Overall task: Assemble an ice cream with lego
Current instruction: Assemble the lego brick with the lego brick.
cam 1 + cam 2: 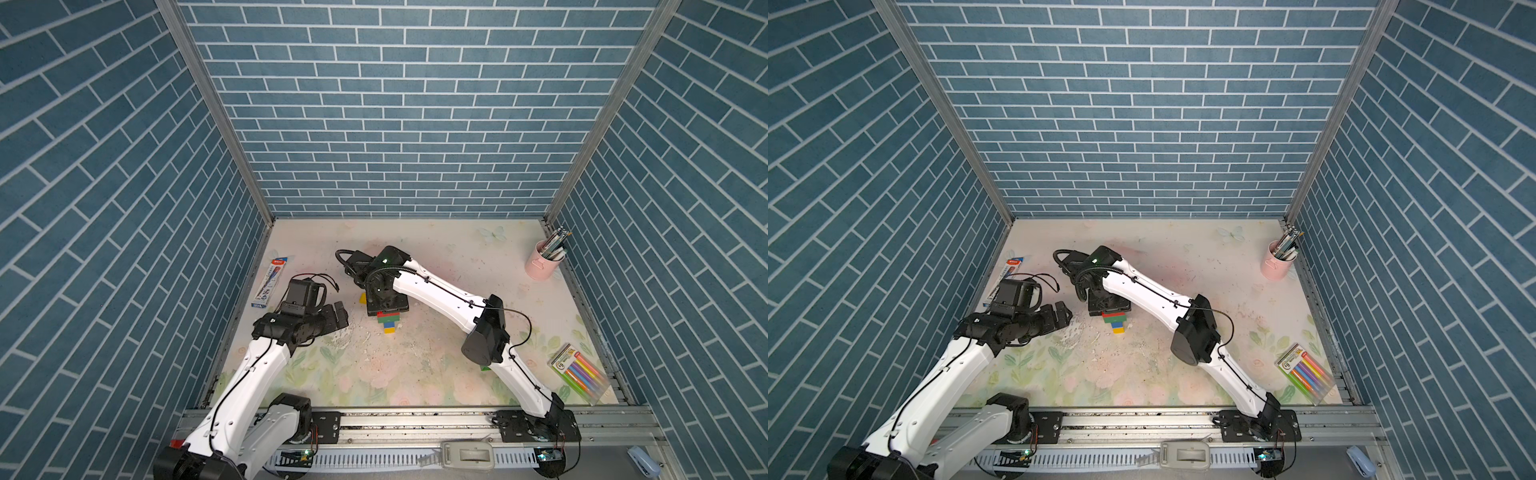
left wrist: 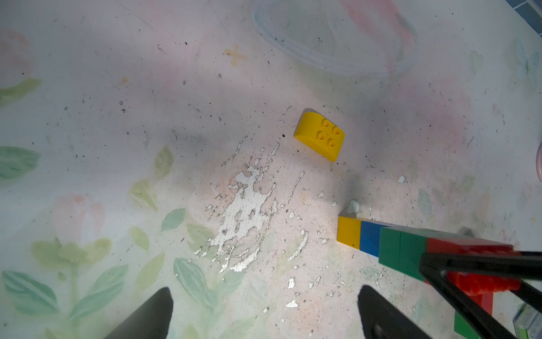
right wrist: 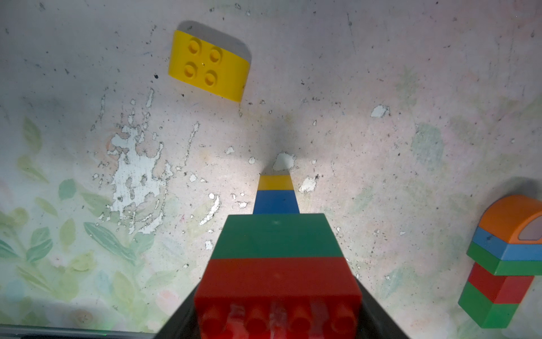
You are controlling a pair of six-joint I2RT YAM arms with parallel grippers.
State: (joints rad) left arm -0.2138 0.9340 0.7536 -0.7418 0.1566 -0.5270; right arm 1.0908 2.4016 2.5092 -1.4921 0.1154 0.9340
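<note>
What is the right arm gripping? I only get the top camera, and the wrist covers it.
Observer: The right fingers are closed on the red brick that tops the stack. The right wrist camera shows it plainly.
Operator: Any bricks hidden from me?
Observer: Yes, a second stack with an orange rounded brick at one end. It is mostly hidden under the right arm in your view.

Bright even overhead light, soft shadows, top views bowed at the edges
</note>
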